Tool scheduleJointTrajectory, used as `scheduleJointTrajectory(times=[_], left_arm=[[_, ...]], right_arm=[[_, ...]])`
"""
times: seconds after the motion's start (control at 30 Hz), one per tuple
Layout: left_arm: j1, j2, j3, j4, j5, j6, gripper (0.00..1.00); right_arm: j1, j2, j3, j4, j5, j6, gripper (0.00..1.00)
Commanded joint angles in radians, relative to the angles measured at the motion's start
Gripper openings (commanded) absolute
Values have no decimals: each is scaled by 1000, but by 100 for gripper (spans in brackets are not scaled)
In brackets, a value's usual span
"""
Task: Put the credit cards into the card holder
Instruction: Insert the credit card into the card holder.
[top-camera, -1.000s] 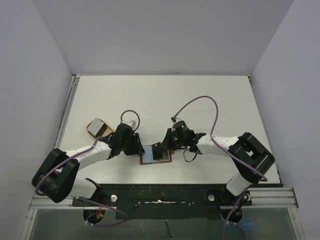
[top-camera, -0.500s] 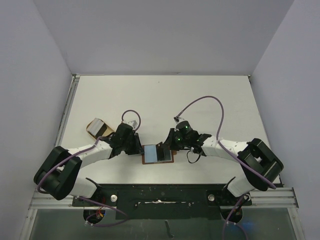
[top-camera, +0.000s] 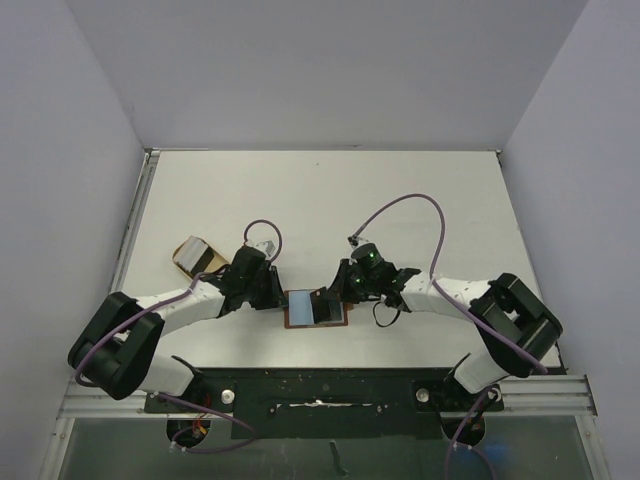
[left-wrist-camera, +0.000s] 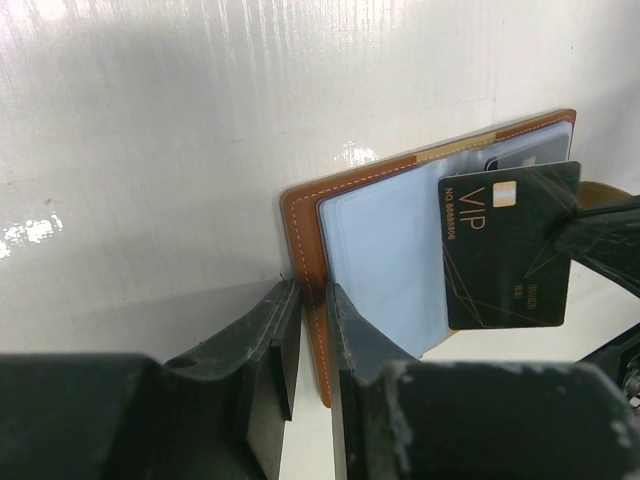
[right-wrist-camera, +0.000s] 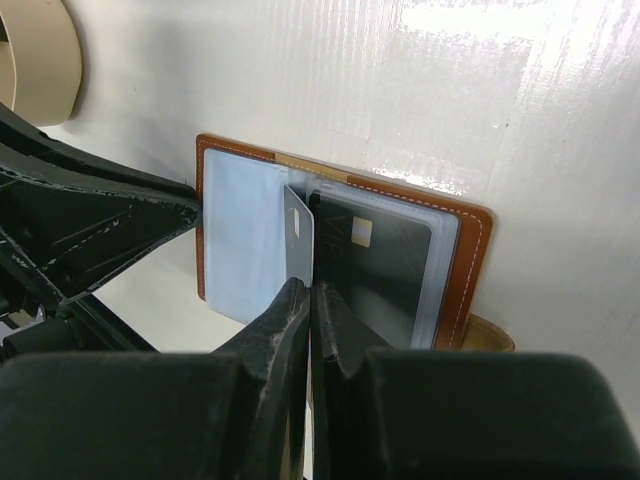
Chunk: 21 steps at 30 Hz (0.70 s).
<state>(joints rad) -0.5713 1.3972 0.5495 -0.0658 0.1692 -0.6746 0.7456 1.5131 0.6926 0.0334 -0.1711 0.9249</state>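
Left wrist view, card holder (left-wrist-camera: 300, 215): open flat, pale blue sleeves up, its brown left edge pinched between the left gripper's (left-wrist-camera: 310, 290) narrowed jaws.
Credit card (left-wrist-camera: 505, 245): dark, marked VIP, upright on edge over the holder, clamped in the right gripper (right-wrist-camera: 308, 292).
Second card (right-wrist-camera: 385, 270): dark, under the clear sleeve just right of that gripper's tips.
Dish (top-camera: 197, 255): tan, out to the left of the left gripper.
Table (top-camera: 330, 195): glossy white.
Walls (top-camera: 330, 70): pale grey, three sides.

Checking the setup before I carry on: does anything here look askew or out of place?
Nothing spilled or damaged. One credit card stands on edge above the open card holder, pinched by the right gripper, not in a sleeve.
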Motion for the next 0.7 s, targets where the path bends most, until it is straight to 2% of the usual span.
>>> scheduleJointTrajectory(times=[0.0, 0.47, 0.67], left_arm=[[0, 6, -5, 50, 32, 8, 15], [-2, 1, -8, 58, 41, 8, 16], [-3, 9, -3, 64, 48, 32, 15]], right_arm=[[2, 29, -16, 67, -29, 12, 0], [0, 57, -35, 117, -27, 3, 0], [-45, 80, 16, 65, -71, -122, 0]])
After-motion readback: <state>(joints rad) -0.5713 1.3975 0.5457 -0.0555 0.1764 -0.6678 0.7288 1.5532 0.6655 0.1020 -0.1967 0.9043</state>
